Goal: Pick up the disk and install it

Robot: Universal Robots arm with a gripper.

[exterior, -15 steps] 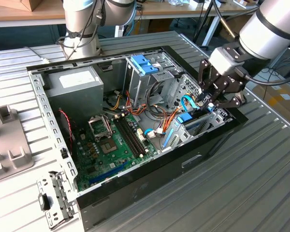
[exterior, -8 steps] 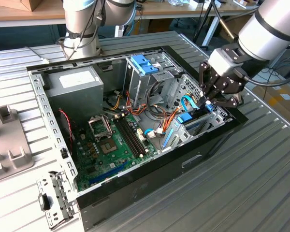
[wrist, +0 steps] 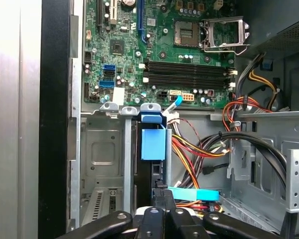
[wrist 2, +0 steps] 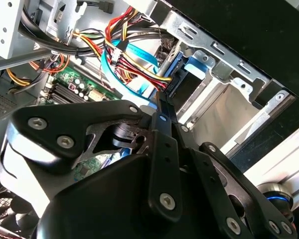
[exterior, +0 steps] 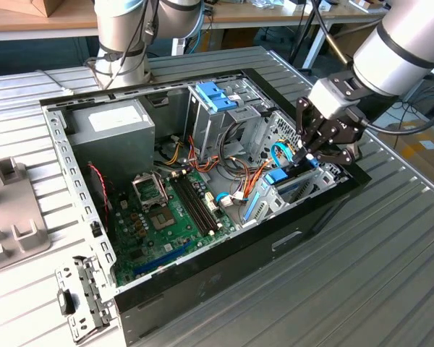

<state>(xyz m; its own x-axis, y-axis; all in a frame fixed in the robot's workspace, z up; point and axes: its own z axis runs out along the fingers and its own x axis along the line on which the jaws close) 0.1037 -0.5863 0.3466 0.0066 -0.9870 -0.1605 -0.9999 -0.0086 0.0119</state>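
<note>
One open computer case (exterior: 224, 238) is lying on its side on the ribbed grey metal table (exterior: 390, 289), its black front edge nearest. At the case's front corner, toward the exterior view's right, the black hand (exterior: 312, 153) is reaching down into the metal drive bay (exterior: 289, 191). The disk (wrist: 153, 149) is standing on edge in that bay, its blue carrier tab showing in the first wrist view between grey bay walls, and the hand's fingers (wrist: 162, 199) are shut near it, holding nothing. In the second wrist view, the blue carrier (wrist 2: 192, 67) is sitting just beyond the fingertip, beside a bundle of red, yellow and blue cables (wrist 2: 134, 59). Further in, the green motherboard (exterior: 170, 217) is covering the case floor, and a grey power-supply box (exterior: 112, 130) is sitting at the far corner. A grey plastic fixture (exterior: 11, 210) is resting on the table at the exterior view's left. Behind, the arm's silver base (exterior: 123, 43) is standing at the table's far edge, with wooden benches (exterior: 29, 22) beyond.
</note>
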